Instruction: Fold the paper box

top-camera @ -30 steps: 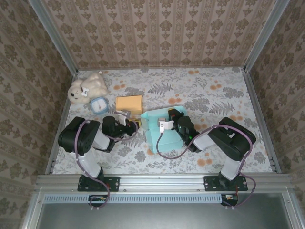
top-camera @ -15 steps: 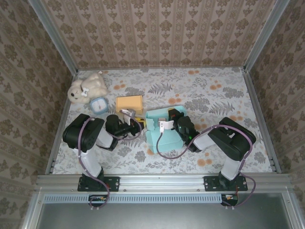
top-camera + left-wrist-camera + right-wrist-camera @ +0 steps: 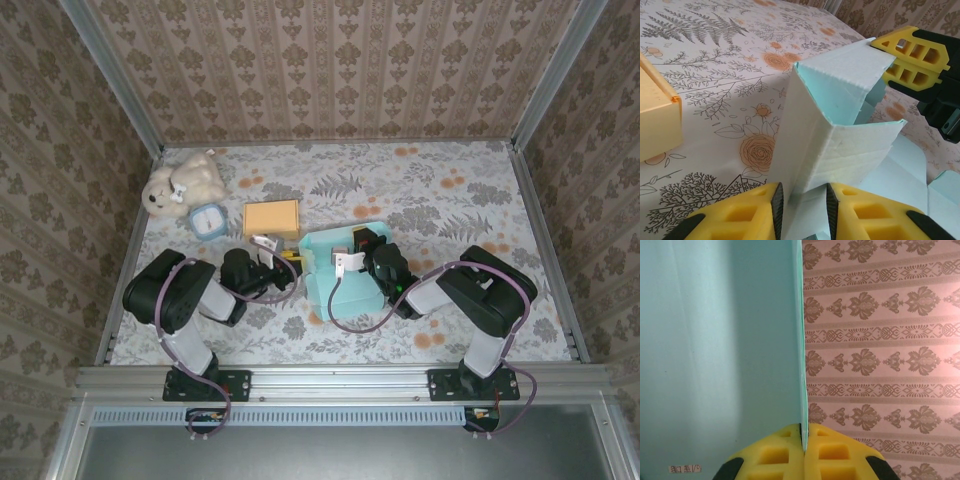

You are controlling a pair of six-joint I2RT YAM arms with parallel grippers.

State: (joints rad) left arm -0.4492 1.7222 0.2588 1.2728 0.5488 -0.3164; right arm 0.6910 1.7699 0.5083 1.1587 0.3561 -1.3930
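The teal paper box (image 3: 345,288) lies partly folded in the middle of the floral table. One corner of its left wall (image 3: 840,125) stands up folded. My left gripper (image 3: 287,259) straddles the base of that corner, and the yellow fingers (image 3: 747,220) of the left gripper (image 3: 804,205) stand part open around it. My right gripper (image 3: 343,252) is at the box's far wall and appears in the left wrist view as a yellow tip (image 3: 912,55). In the right wrist view my right gripper (image 3: 803,439) is shut on the thin edge of a teal panel (image 3: 715,340).
An orange box (image 3: 272,217) lies just beyond my left gripper, close on its left side (image 3: 655,120). A small blue clock (image 3: 208,220) and a plush bear (image 3: 185,180) sit at the back left. Wallpapered walls enclose the table.
My left arm has shifted its wrist and elbow a little while staying at the box's left corner. Its fingers have eased slightly apart. The right arm has stayed still, but the box's left wall has moved a little.
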